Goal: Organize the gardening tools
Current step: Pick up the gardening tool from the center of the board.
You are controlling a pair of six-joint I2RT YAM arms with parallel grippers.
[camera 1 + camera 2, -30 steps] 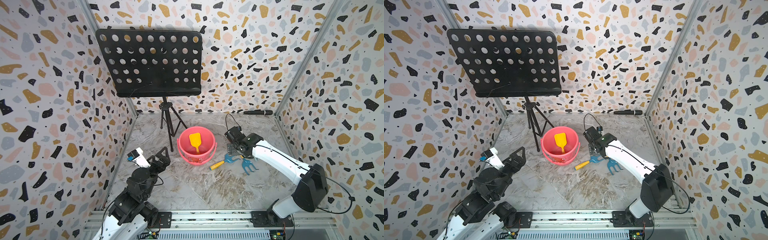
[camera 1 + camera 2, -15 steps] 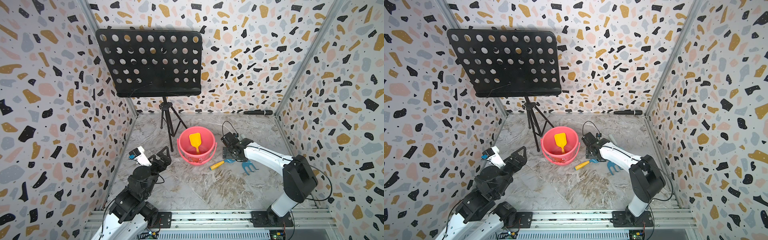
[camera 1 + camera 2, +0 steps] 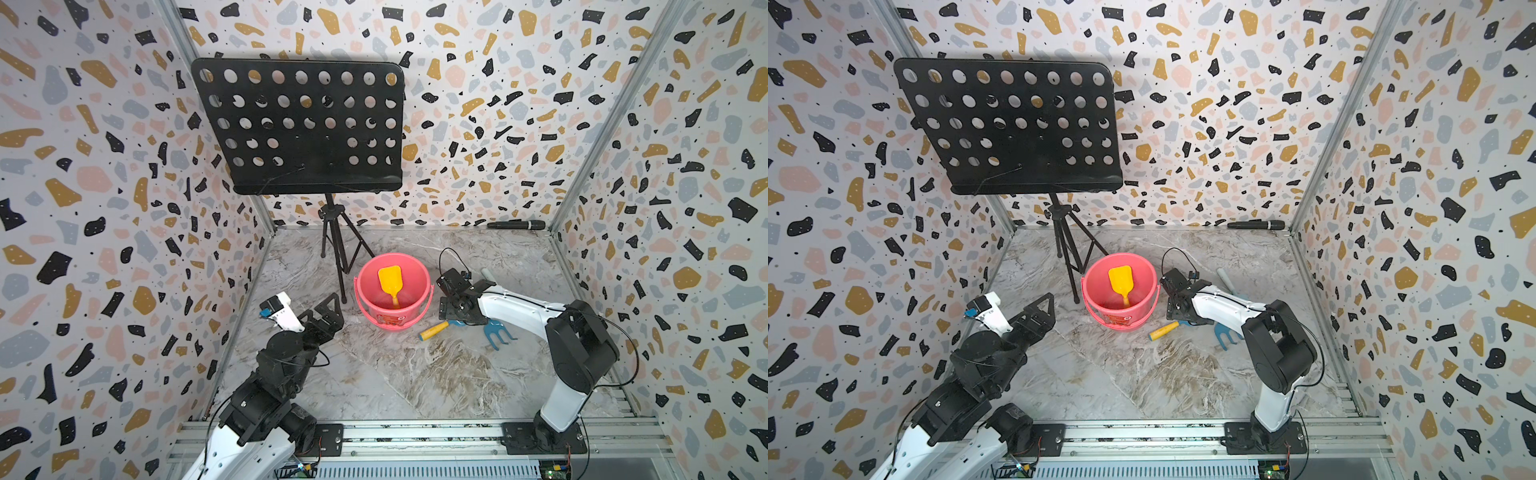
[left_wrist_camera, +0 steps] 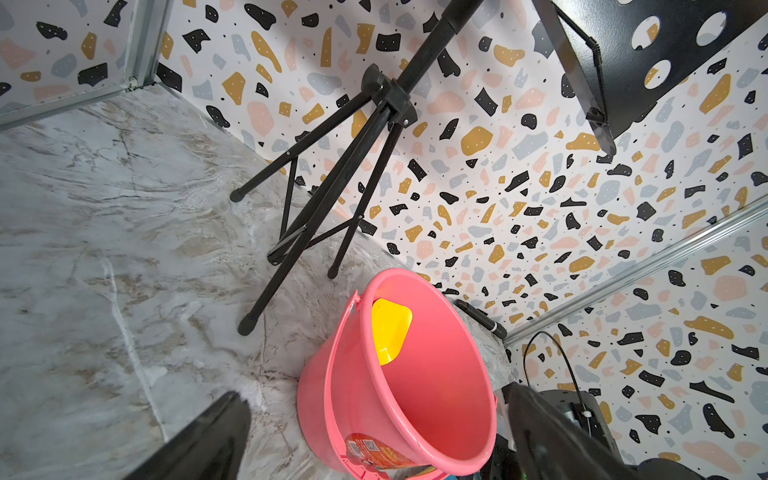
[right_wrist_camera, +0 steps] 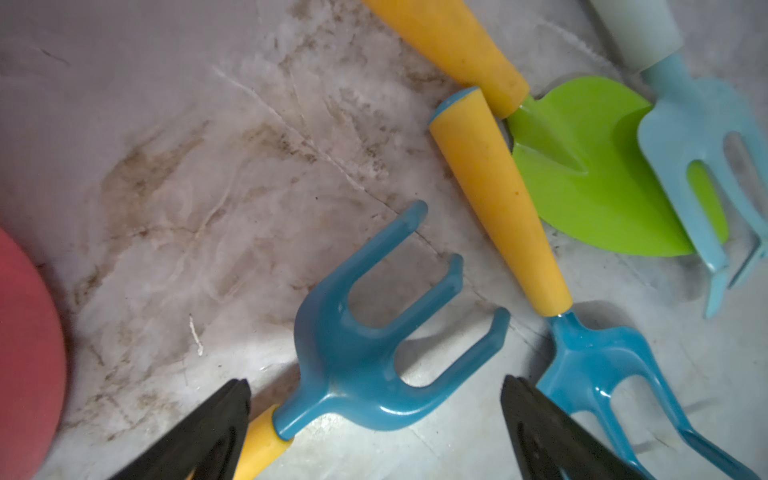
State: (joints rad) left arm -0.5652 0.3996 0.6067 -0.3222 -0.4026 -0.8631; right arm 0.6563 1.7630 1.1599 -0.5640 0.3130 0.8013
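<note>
Top views, left gripper (image 3: pixel 328 305): my fingers stand wide apart and hold nothing. They hang above the left side of the marble top (image 3: pixel 395 374) and point toward the bucket.
Music stand (image 3: pixel 299 124): black perforated desk on a tripod at the back left. One tripod foot is near the bucket.
Pink bucket (image 3: pixel 392 320): upright at mid-table, between my two grippers.
Yellow shovel (image 3: pixel 390 278): inside the bucket, blade up against the far wall, handle down.
Right gripper (image 5: pixel 374 384): low over the tools, just right of the bucket. My fingers are spread wide, one on each side of the curved rake's neck, and clamp nothing. I cannot tell whether they touch it.
Curved blue rake (image 5: pixel 365 353): flat on the marble. Its yellow handle sticks out to the front left, clear of my wrist.
Flat blue fork (image 5: pixel 602 365): just beside the curved rake. Its yellow-orange handle reaches to the spade's neck.
Green spade (image 5: pixel 590 174): flat on the marble, yellow handle. Hidden under my arm in both top views.
Pale-blue fork (image 5: pixel 698 137): white handle, tines lying across the spade's blade.
Microphone (image 3: pixel 515 225): black, lying along the back wall at the right, well apart from the tools.
</note>
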